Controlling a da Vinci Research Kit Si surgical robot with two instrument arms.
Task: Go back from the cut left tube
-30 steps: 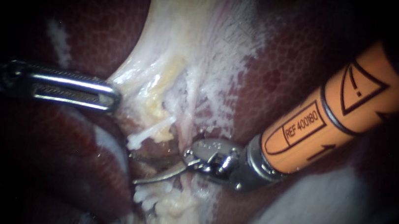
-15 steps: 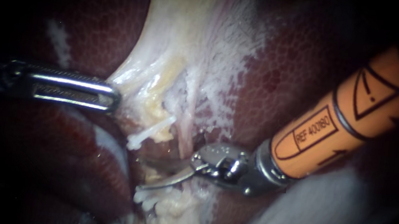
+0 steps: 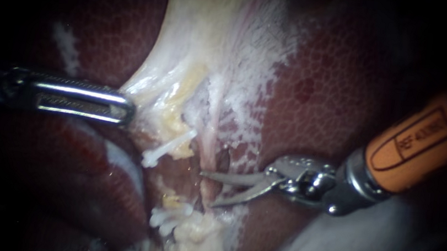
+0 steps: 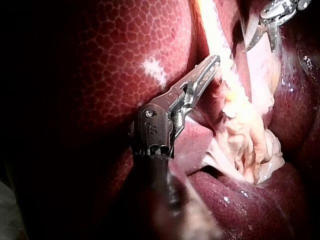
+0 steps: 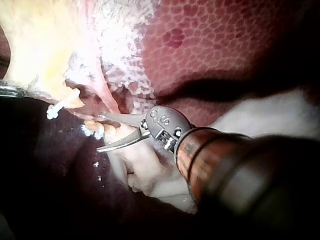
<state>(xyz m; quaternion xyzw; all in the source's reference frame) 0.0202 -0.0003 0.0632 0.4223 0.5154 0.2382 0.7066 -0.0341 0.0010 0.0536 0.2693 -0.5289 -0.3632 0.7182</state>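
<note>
Everything is being carried by the liver [image 3: 320, 97], its dark red, mottled surface being shown on both sides of the endoscope view. Directly on it, pale tissue [image 3: 209, 46] is being spread from the top down to a narrow, yellowish end. There an upper white clip [image 3: 168, 148] and lower white clips [image 3: 169, 219] are being shown apart, a gap between them. A small white patch [image 3: 66, 42] is being borne on the liver's left part, a whitish mass [image 3: 343, 249] at lower right.
</note>
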